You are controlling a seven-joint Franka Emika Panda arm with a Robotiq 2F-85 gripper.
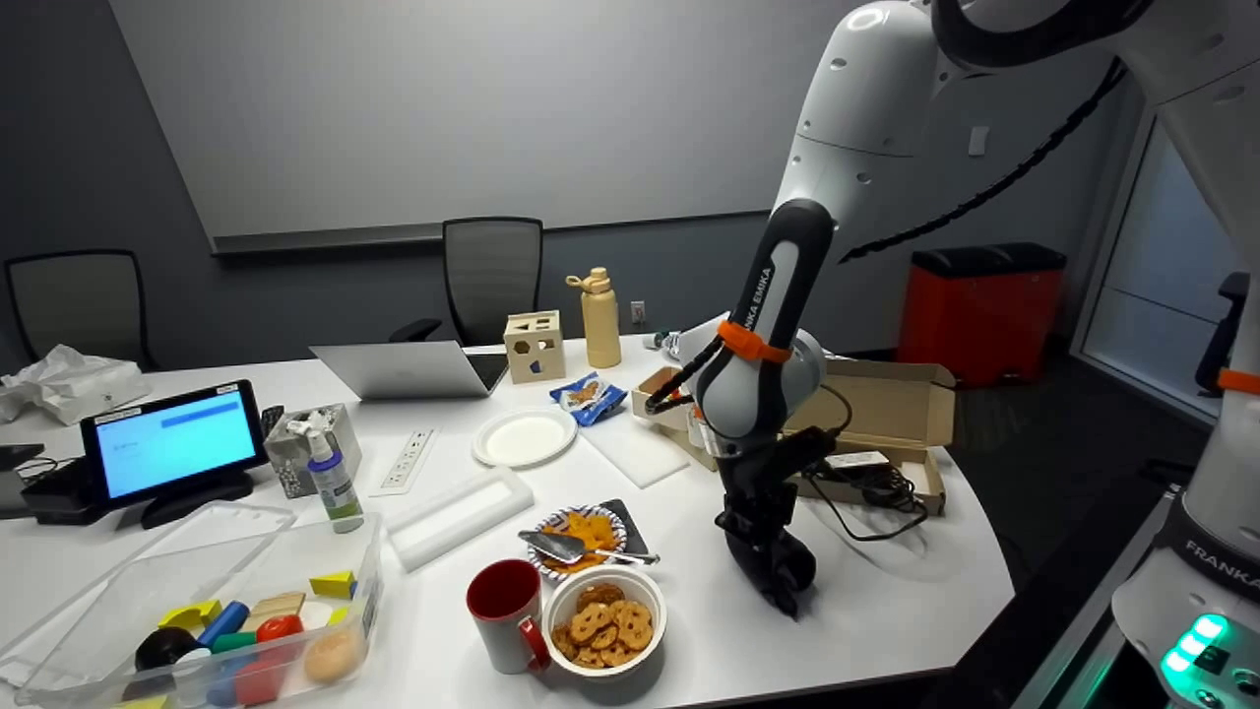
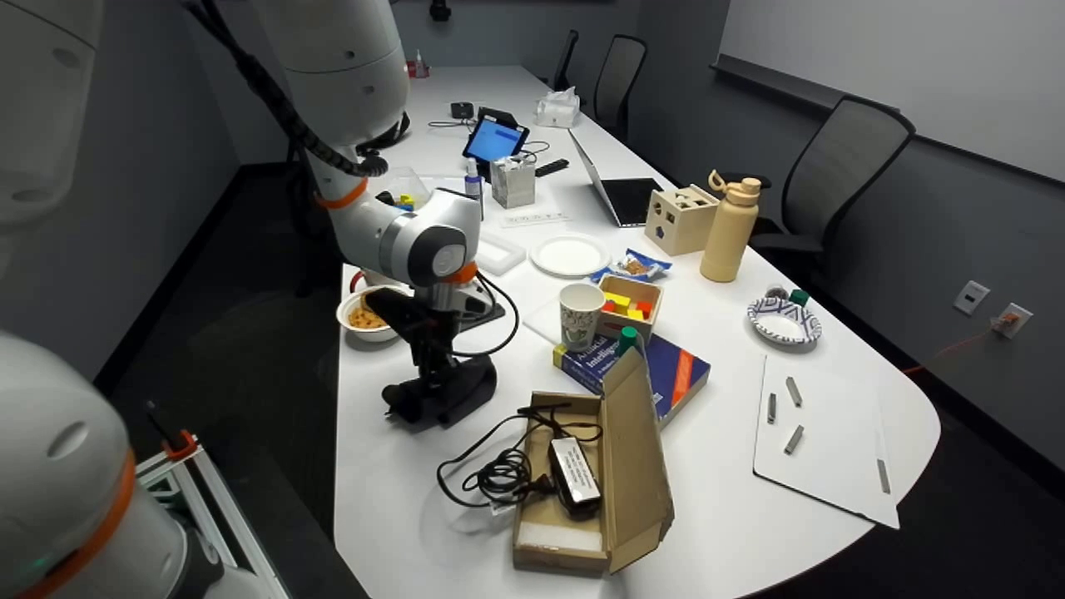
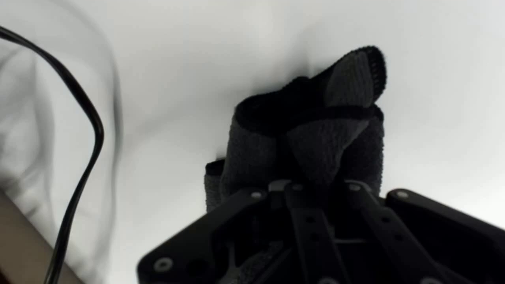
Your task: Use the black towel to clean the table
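In an exterior view, the robot arm (image 1: 773,300) bears “NKA EMIKA” and its base (image 1: 1216,561), at right, “FRANKA”. In an exterior view, the blue book (image 2: 663,362) reads “Artificial Intelligence”; print on the near adapter label (image 2: 575,469) is illegible.

In the wrist view the tabletop (image 3: 442,138) glares nearly white, softly shadowed; the towel (image 3: 252,154) and gripper (image 3: 318,189) look almost black. In both exterior views the floor (image 2: 233,258) is dim.

Arm (image 1: 858,98), white. Above the black gripper (image 3: 322,189): orange band (image 1: 753,343); black panel (image 1: 805,222) lettered white; ribbed black cable (image 2: 284,119). On the gripper: straight links (image 3: 312,228), silver screws (image 3: 163,264).
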